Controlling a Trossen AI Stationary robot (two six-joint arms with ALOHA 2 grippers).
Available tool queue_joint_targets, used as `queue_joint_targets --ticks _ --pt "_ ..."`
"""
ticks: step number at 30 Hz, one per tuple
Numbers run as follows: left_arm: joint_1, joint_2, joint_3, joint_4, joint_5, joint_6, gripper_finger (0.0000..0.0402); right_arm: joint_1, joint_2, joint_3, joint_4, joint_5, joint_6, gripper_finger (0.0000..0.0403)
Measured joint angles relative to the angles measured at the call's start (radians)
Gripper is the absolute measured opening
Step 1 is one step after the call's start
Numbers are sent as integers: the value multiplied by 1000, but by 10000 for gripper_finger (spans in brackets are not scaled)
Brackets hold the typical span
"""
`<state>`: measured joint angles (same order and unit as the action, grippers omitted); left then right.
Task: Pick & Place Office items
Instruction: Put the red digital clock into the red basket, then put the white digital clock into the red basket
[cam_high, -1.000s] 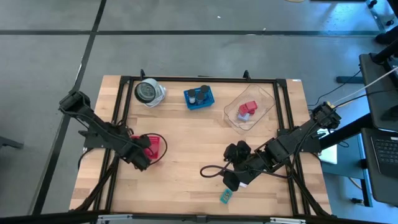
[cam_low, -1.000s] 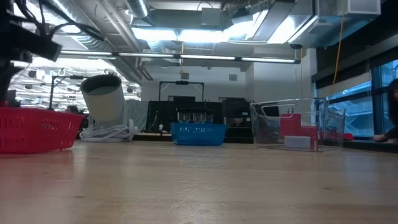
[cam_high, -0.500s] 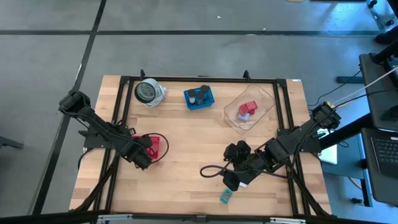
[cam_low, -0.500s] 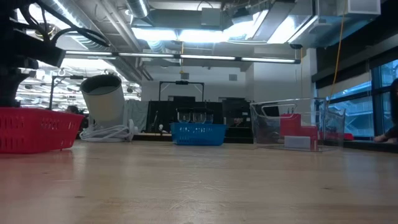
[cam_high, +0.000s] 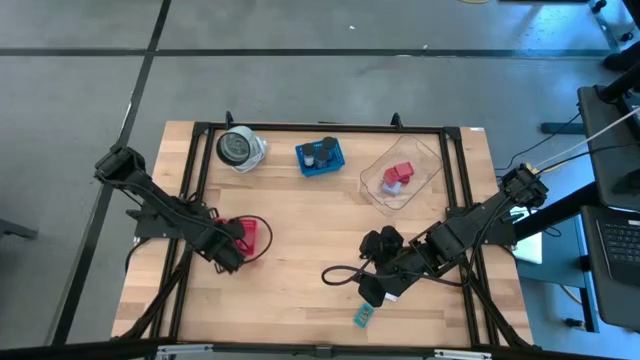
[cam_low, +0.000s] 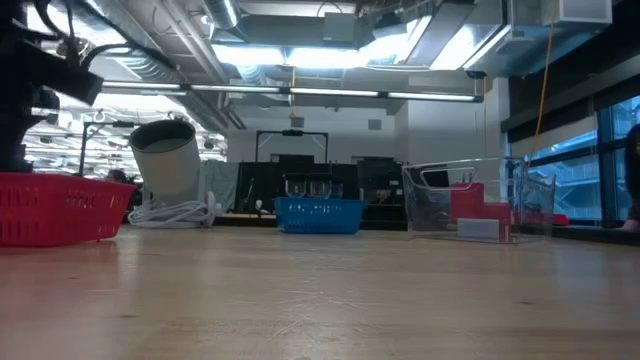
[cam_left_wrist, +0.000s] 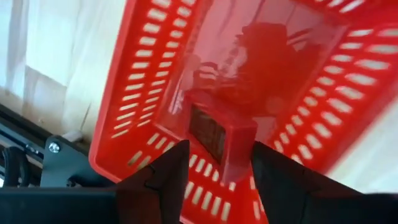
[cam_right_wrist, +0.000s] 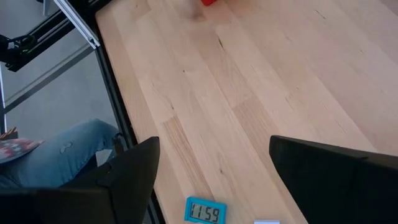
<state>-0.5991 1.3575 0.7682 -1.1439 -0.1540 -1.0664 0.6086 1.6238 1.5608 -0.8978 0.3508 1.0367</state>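
Note:
My left gripper points down into the red basket at the table's left, fingers apart. In the left wrist view a small red block with a dark face lies on the basket's floor, just past my fingertips; I cannot tell whether they touch it. My right gripper hangs open over bare wood near the front right, holding nothing. A small light-blue piece with a digit display lies on the table below it, also seen as the teal piece by the near edge.
At the far edge stand a white cylinder with a dark open end, a blue basket with dark spools, and a clear tub holding red and pale blocks. A black cord loops beside my right arm. A person's leg shows beyond the table.

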Motion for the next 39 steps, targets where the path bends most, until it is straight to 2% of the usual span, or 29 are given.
queue_joint_targets --ticks 8,14,19,23,25,31,39 --pt "0 0 88 -63 -25 25 188 0 0 0 0 -13 9 307" --pt "-9 0 149 -84 -29 23 190 18 10 1 -1 -157 56 307" --pt "-22 0 209 -67 -65 7 189 85 60 1 -59 -212 53 307" --pt "-23 0 272 -26 -107 11 191 114 120 0 -134 -246 211 307" --pt "-23 0 308 2 -125 48 191 126 157 0 -163 -260 229 307" --pt "-28 0 383 89 -144 258 189 154 277 0 -212 -310 72 307" --pt "-28 0 396 156 -166 328 190 129 377 0 -294 -372 -27 327"
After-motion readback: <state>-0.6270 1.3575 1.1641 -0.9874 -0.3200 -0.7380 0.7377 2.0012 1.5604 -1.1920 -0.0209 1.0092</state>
